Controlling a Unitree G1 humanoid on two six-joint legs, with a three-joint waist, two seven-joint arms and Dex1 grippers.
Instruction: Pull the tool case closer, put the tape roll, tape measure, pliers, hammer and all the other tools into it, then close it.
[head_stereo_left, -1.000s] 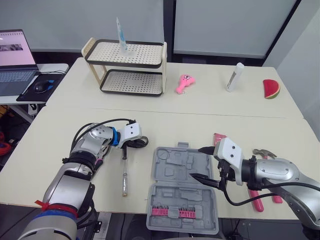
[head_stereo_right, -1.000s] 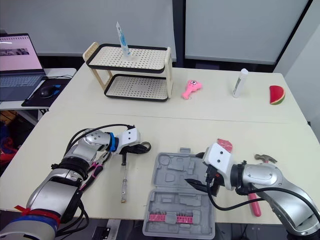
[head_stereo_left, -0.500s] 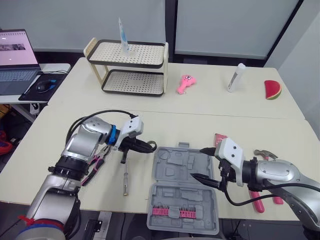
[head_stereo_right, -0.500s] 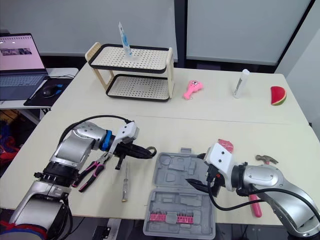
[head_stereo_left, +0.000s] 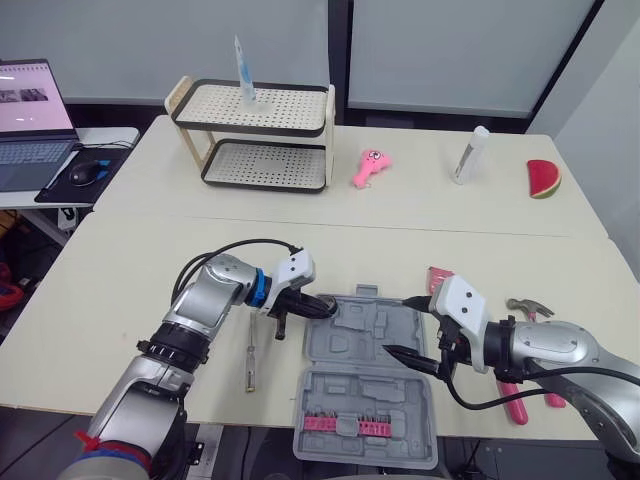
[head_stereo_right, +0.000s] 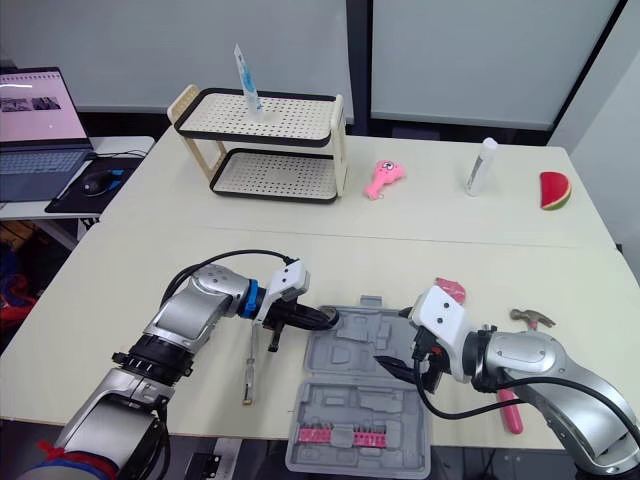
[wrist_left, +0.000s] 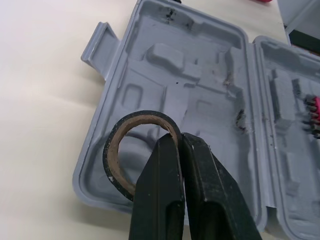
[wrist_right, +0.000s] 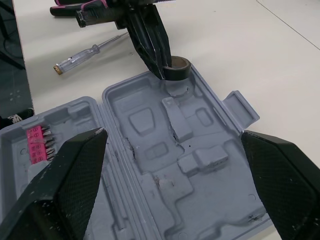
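An open grey tool case (head_stereo_left: 330, 385) lay flat on a pale table, close to the robot's near edge, so the pull toward the robot looked done. Its two moulded halves faced up, and a row of pink bits (head_stereo_left: 345, 425) sat in the nearer half; every other recess showed bare plastic. The left gripper (head_stereo_left: 328, 304) was clamped on the black tape roll (wrist_left: 111, 155), its two fingers pinching one wall of the ring. It held the roll at the left rim of the farther half, above a recess there. Whether the roll touched the plastic or hung just over it could not be made out. The right gripper (head_stereo_left: 398, 325) hovered over the right side of the case with its fingers spread wide and nothing between them. The other tools were outside the case. A clear-handled screwdriver (head_stereo_left: 250, 365) lay on the table just left of the case. The pliers (wrist_right: 67, 9), with pink and black handles, rested beyond it on that same side. The hammer (head_stereo_left: 527, 306), pink-handled, lay to the right of the case beside the right arm. A small pink object (head_stereo_left: 438, 276) behind the right gripper was probably the tape measure, though it was partly hidden. As a judgement, the task was at its first placement. The roll had to be set down, the remaining tools gathered in, and the lid folded shut.
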